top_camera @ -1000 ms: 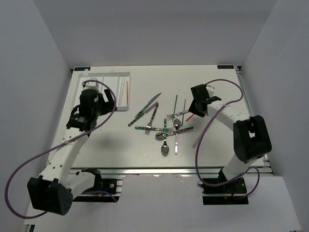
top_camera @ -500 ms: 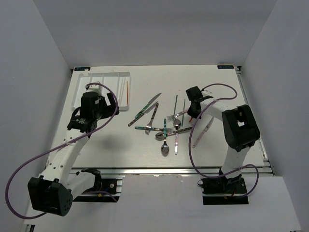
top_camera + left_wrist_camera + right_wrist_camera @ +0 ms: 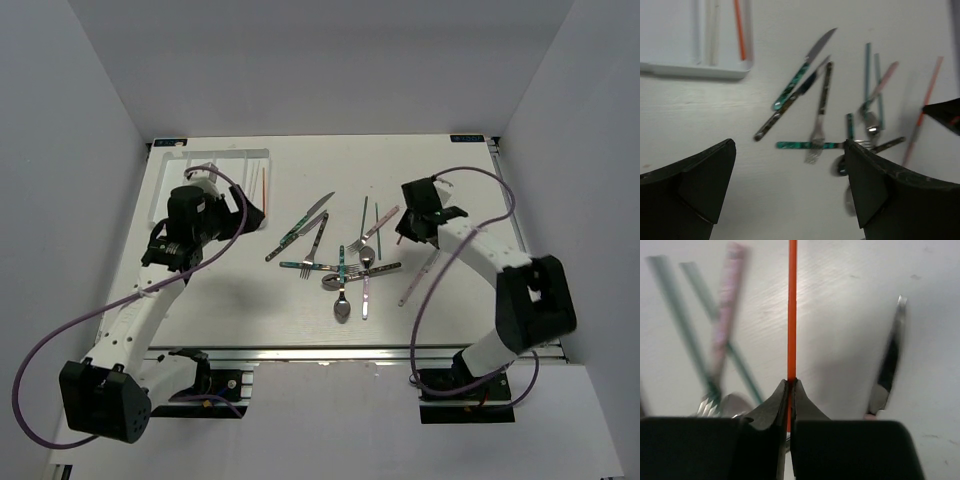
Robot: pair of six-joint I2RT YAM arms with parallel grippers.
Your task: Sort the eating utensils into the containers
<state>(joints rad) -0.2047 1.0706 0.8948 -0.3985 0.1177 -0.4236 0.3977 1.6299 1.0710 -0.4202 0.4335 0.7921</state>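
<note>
Leftward first: white cutlery tray (image 3: pixel 232 153) at the far left corner of the table (image 3: pixel 230 300), partly hidden under the left arm (image 3: pixel 150 290), with one orange chopstick (image 3: pixel 263 190) lying lengthwise in its rightmost compartment. Near the tray's right near corner, left gripper (image 3: pixel 790 150), jaws spread wide, nothing between them, hovering above the tabletop. Next, toward the middle, loose on the table: teal-handled knife (image 3: pixel 805 70) lying slantwise, blade toward the far right; close beside it a dark-handled utensil (image 3: pixel 790 102), head too blurred to name; dark-handled fork (image 3: pixel 822 100), tines toward the near edge; teal-handled fork (image 3: pixel 810 145) lying crosswise, meeting that fork near its tines. Further right, a crossed heap: two dark green chopsticks (image 3: pixel 675 305), pink-handled fork (image 3: pixel 727 300) crossing them, a spoon (image 3: pixel 342 305) at the near end. Then right gripper (image 3: pixel 789 385), fingertips pressed together on a red-orange chopstick (image 3: pixel 792 310), pinched near its middle, a length sticking out on either side of the fingers. Lifted or touching the table: cannot tell. Rightmost, a knife (image 3: pixel 890 360) flat on the table, apart from the gripper.
</note>
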